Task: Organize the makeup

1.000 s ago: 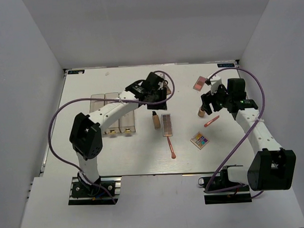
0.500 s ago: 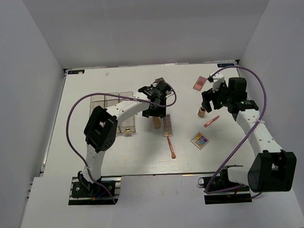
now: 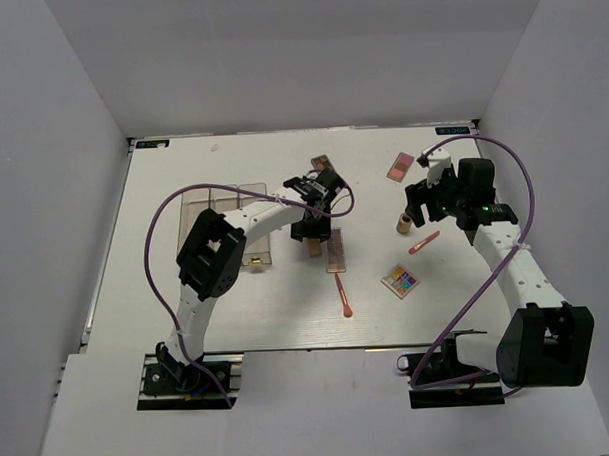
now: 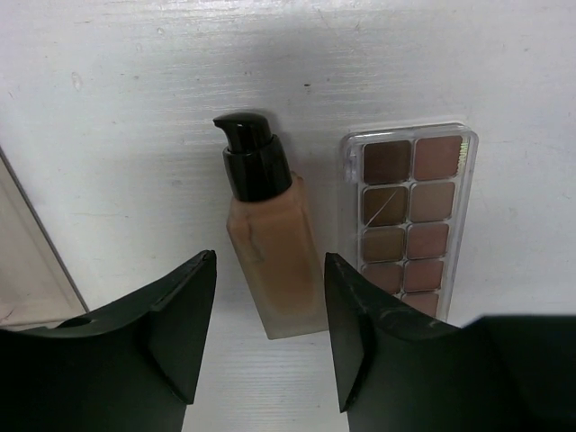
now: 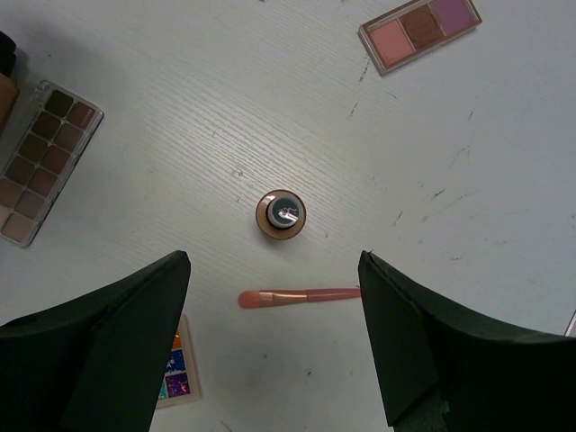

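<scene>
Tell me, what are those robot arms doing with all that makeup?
They are meant to tidy it. The left claw hangs open over a beige foundation bottle with a black pump lying flat beside a brown eyeshadow palette in a clear case. The right claw hangs open above a second beige bottle standing upright, with a slim coral applicator near it. Neither claw holds anything yet.

A: Look at your left arm (image 3: 249, 218) and right arm (image 3: 505, 249). White links, black joint housings?
B: Yes. You've got a purple cable (image 3: 529, 185) looping off each, black base plates (image 3: 180, 382), and matte black wedge fingers (image 4: 180, 310).
</scene>
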